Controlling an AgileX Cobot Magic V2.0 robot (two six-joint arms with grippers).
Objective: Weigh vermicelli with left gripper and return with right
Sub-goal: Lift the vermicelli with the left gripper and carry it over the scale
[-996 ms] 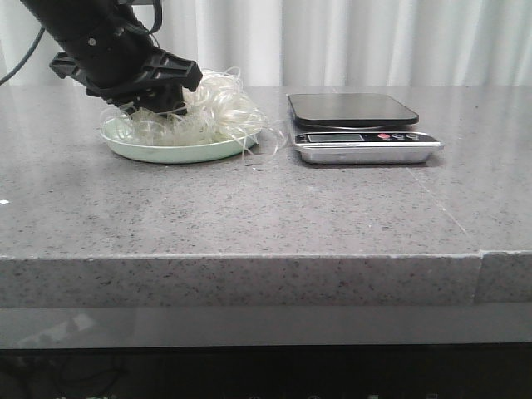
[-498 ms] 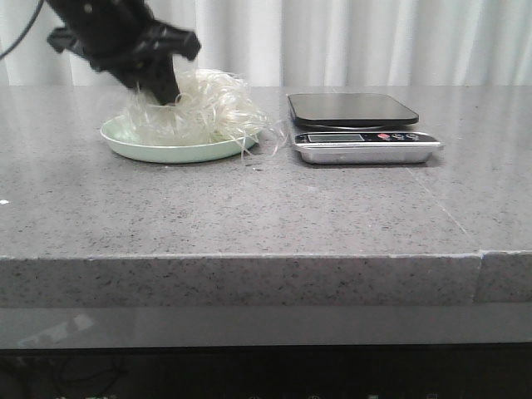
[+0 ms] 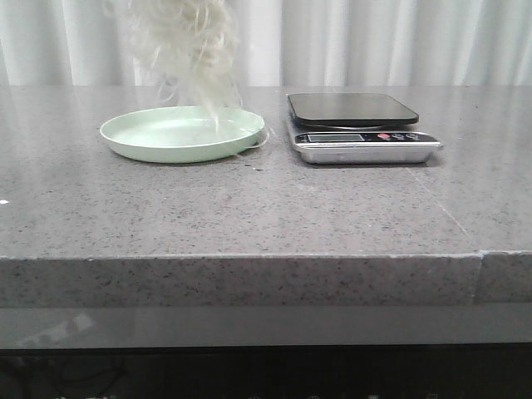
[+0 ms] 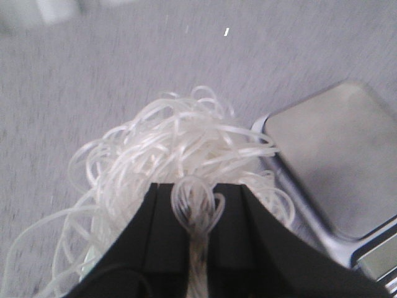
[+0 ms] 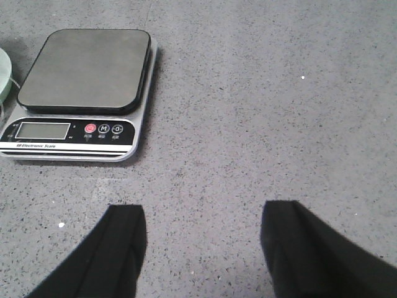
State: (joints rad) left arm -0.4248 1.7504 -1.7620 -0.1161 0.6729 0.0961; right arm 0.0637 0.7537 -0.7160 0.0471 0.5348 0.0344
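The vermicelli hangs as a whitish tangle above the pale green plate, its lowest strands trailing down to the plate's right rim. In the left wrist view my left gripper is shut on a bunch of the vermicelli, with the scale below and to one side. The left gripper is above the top edge of the front view. The scale has a dark platform and stands right of the plate. My right gripper is open and empty over bare table, near the scale.
The plate holds no noodles apart from the trailing strands. The scale's display and buttons face the table's front. White curtains hang behind the grey stone table.
My left gripper has risen out of the front view, lifting the vermicelli off the plate. The plate and scale have not moved.
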